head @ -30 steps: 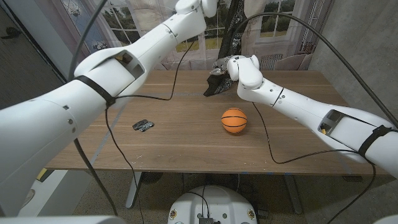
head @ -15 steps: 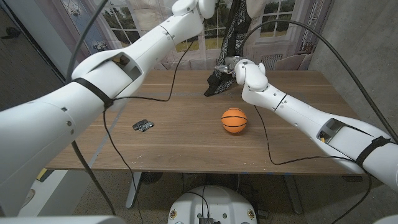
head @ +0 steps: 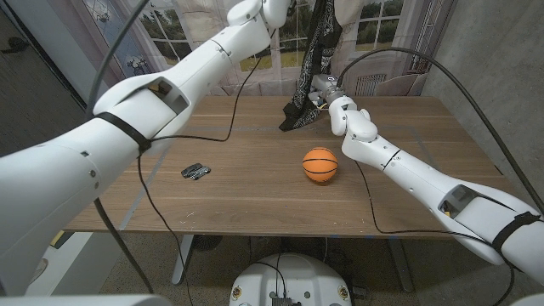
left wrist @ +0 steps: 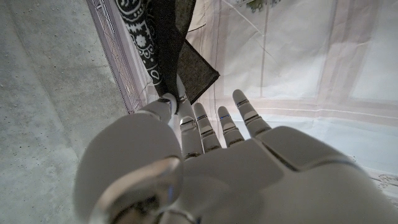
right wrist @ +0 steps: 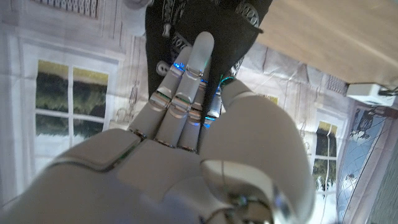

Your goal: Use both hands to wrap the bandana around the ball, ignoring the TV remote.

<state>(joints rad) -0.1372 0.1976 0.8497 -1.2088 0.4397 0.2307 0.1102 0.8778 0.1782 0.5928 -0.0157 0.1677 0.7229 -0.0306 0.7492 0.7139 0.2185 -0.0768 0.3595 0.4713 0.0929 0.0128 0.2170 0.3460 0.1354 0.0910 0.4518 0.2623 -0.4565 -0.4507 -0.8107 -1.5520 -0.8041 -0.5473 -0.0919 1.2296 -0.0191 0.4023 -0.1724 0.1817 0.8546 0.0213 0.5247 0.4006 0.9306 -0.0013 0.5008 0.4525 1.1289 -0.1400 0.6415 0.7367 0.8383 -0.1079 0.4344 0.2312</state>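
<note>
TV remote (head: 195, 172) is seen at table (head: 255, 195) left, to be left alone. Left hand (left wrist: 205, 155) is raised high at the far edge; black paisley bandana (head: 308, 64) is pinched at its upper end between thumb and fingers. Cloth hangs down, lower end bunched on the far tabletop. Basketball (head: 320, 164) is sat mid-table, well apart from the cloth. Right hand (right wrist: 193, 106) is closed on the lower cloth. Judgement: cloth should be spread taut between both hands, then carried over the ball before lowering; both grips should be kept firm.
</note>
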